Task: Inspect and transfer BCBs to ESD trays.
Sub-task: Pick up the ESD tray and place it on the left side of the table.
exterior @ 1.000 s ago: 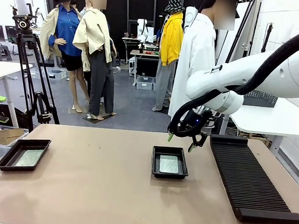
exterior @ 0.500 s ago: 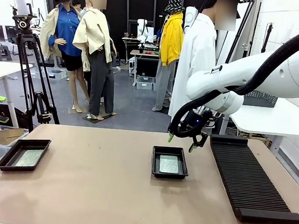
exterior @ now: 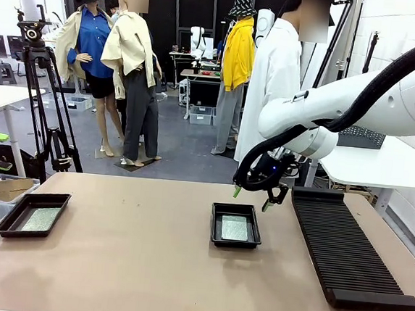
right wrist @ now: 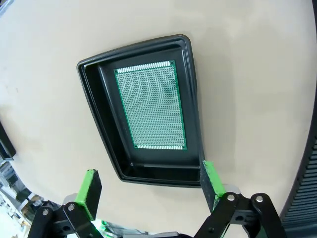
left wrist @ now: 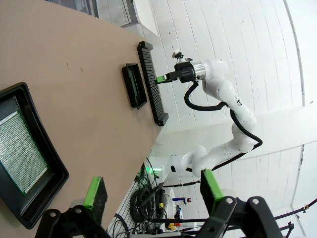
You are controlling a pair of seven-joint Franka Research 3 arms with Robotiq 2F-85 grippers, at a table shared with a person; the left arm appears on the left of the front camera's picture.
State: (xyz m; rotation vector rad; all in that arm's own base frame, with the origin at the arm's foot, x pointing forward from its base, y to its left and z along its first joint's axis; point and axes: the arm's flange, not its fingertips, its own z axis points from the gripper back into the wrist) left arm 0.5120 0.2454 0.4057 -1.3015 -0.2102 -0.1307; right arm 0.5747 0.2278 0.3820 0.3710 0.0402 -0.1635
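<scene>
A black ESD tray (exterior: 235,239) sits mid-table with a green BCB (exterior: 234,228) flat on its floor; the right wrist view looks down on that tray (right wrist: 94,94) and its board (right wrist: 152,105). My right gripper (exterior: 253,198) hovers open and empty just above the tray's far edge, its green fingertips (right wrist: 213,178) spread wide over the rim. At the table's left edge a second tray (exterior: 12,224) holds another board (exterior: 40,219), seen in the left wrist view as a tray (left wrist: 47,171) with its board (left wrist: 20,148). My left gripper (left wrist: 151,193) hangs open off the table's left edge, beside it.
A long black ribbed rack (exterior: 345,247) lies along the right side of the table. A person in a white coat (exterior: 272,81) stands behind the far edge. A camera tripod (exterior: 41,104) stands off the table at left. Bare tabletop (exterior: 126,257) stretches between the trays.
</scene>
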